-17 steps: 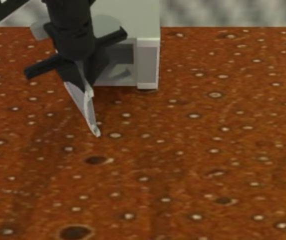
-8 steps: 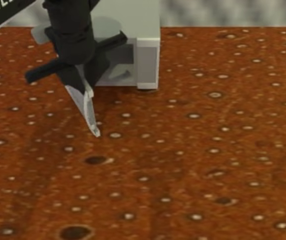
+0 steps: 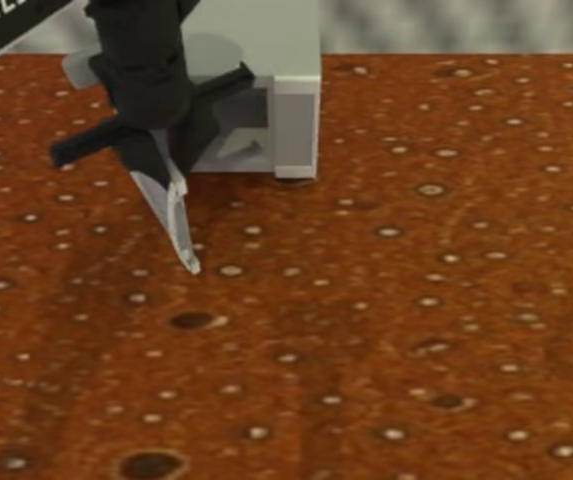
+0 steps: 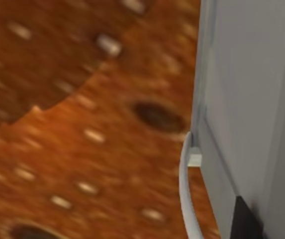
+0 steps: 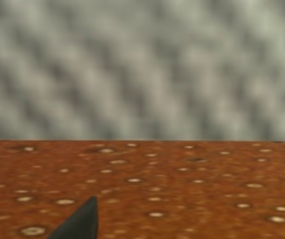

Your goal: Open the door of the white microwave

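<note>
Since a second earlier almost nothing had moved: the left end effector [image 3: 166,178] had shifted only very slightly, and the door [image 3: 174,218] stood at much the same angle.

In the top view the left end effector sat at the door's inner end, close against the microwave's front, with the black arm above hiding its fingers. Whether they were closed on the panel or handle, I could not tell. The left wrist view showed the door [image 4: 241,99] close up, its slim curved handle [image 4: 184,194] along one edge, and the desk [image 4: 82,124] beyond.

The door was swung well out from the microwave [image 3: 276,90], its free edge pointing towards the near part of the desk [image 3: 386,330], and the grey cavity was exposed. The microwave stood at the far edge of the desk, left of centre.

The opening step looked almost complete. The next move probably called for a small further swing, or a clean release without nudging the panel back.

The right end effector [image 5: 80,221] was parked outside the top view, facing bare desk [image 5: 182,174].
</note>
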Available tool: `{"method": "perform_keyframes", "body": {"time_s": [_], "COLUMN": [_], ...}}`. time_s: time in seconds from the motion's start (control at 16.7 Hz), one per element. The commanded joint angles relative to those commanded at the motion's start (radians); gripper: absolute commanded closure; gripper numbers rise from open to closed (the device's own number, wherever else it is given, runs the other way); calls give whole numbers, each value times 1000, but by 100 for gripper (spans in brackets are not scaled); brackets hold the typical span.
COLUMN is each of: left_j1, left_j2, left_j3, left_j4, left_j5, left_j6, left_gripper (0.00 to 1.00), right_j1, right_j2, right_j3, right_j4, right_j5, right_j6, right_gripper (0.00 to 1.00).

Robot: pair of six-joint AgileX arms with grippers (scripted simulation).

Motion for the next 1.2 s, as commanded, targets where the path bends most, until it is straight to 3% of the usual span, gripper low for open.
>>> {"method": "perform_keyframes", "body": {"time_s": [0.72, 1.2], "left_j1": [-2, 43], "left_j2": [-7, -78], "left_j3": [-4, -118], "left_j4": [3, 41], "left_j5": [1, -1], "left_j6": [1, 52], "left_gripper": [100, 100], "right_j1": [0, 0], "right_j2": [0, 0], "right_j3": [0, 0], "right_j4": [0, 0], "right_j5": [0, 0], "right_j6": [0, 0], "right_gripper": [0, 0]}}
